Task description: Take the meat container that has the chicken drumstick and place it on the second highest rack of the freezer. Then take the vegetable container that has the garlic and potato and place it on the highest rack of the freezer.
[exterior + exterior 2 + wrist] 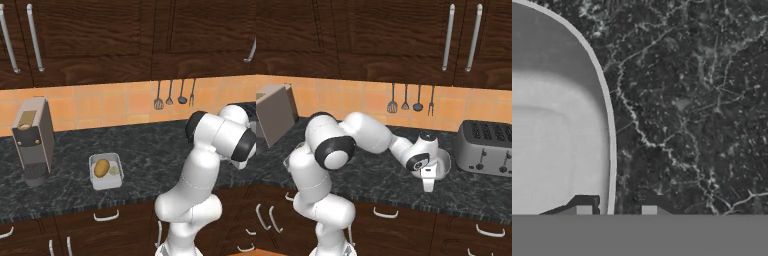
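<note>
While we looked over the dark marble counter (150, 150), we noted these facts.

Arm: it reached from the base to the right side of the counter, with the hand pointing down.
Gripper (428, 186): it hung low over the front rim of a grey round-edged container (443, 164). In the hand view the gripper (616, 211) had one fingertip (583, 210) over the inside of the container (557, 125) and the other over the counter (687, 100), so the rim passed between them.
Gripper state: the fingers stood apart on both sides of the rim; we could not tell if they pressed it.
Container content: the part we saw in the hand view was bare grey; we saw no chicken drumstick there.
Vegetable container (105, 171): a small grey tray, it lay on the counter well to the left of the arm, near the front edge.
Potato (101, 168): it lay in the left half of this tray.
Garlic (114, 170): it lay just beside the potato, in the right half.
Coffee machine (34, 140): it stood left of the tray.
Toaster (487, 147): it stood just right of the grey container.
Utensils (411, 100): four of them hung on the orange tiled wall.
</note>
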